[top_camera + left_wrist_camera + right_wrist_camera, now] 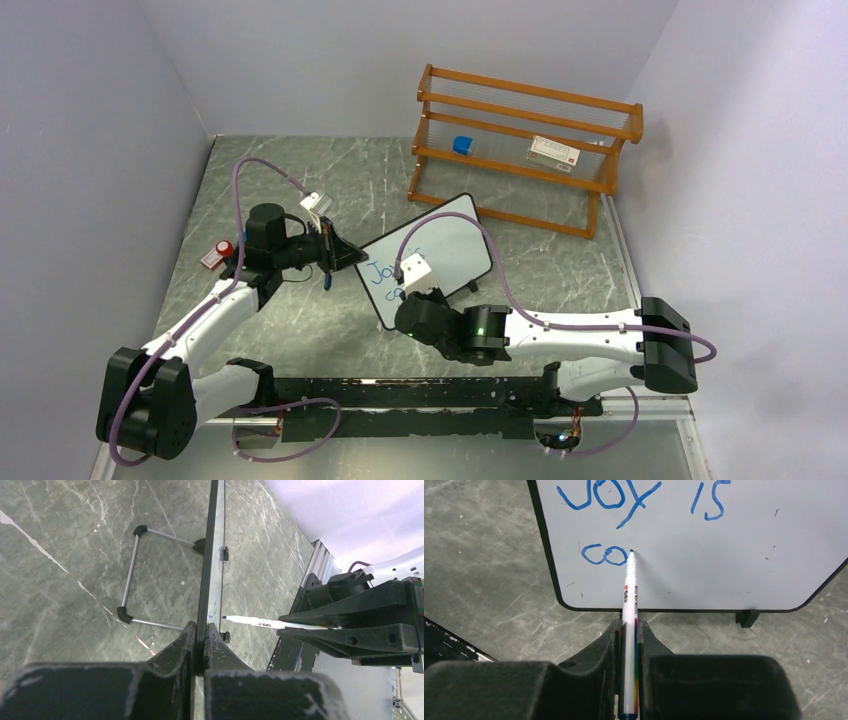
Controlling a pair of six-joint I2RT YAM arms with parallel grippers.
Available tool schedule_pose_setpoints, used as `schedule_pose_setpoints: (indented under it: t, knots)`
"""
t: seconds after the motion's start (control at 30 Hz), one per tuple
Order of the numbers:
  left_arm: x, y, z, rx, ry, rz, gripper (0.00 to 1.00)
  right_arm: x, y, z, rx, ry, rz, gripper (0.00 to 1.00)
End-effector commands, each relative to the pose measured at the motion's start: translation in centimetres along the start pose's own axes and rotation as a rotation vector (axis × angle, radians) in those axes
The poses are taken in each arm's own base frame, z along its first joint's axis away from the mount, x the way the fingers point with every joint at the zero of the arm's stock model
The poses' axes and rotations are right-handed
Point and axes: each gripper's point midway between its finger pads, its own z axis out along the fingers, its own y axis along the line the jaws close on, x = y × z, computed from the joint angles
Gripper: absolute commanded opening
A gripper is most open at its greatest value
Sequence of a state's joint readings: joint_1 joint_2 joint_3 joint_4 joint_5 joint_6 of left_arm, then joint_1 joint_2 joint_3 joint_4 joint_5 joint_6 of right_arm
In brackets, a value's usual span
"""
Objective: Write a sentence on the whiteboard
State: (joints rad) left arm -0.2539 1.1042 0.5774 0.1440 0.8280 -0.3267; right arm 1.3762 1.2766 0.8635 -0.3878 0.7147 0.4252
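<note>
The whiteboard [450,248] stands tilted near the middle of the surface [350,170], just in front of the orange rack [530,115] at the far edge. The left tool [201,635] is clamped on the board's black frame. The right tool [629,630] is clamped on a marker [629,590]. The marker's tip touches the board beside the sentence [634,500], which reads "Joy is" above "co" in blue.

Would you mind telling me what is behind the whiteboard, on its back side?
A wire stand with black corner caps props the whiteboard from behind, resting on the table. The board's back face is seen edge-on only, so anything on it is hidden.
</note>
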Motion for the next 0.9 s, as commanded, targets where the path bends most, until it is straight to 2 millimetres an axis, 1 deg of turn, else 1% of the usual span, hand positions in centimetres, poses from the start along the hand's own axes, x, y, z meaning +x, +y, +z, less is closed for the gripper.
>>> schedule_pose_setpoints:
  t: [0.0, 0.4, 0.87]
  knots:
    - [1.55, 3.09, -0.22, -0.129, 0.031, -0.019, 0.05, -0.43, -0.13, 0.32, 0.018, -0.018, 0.030, 0.00]
    - [1.59, 3.12, -0.24, -0.130, 0.032, -0.019, 0.05, -0.96, -0.03, 0.43, 0.013, -0.031, 0.031, 0.00]
    - [1.64, 3.13, -0.23, -0.130, 0.034, -0.021, 0.05, -1.05, 0.12, 0.70, 0.011, -0.032, 0.029, 0.00]
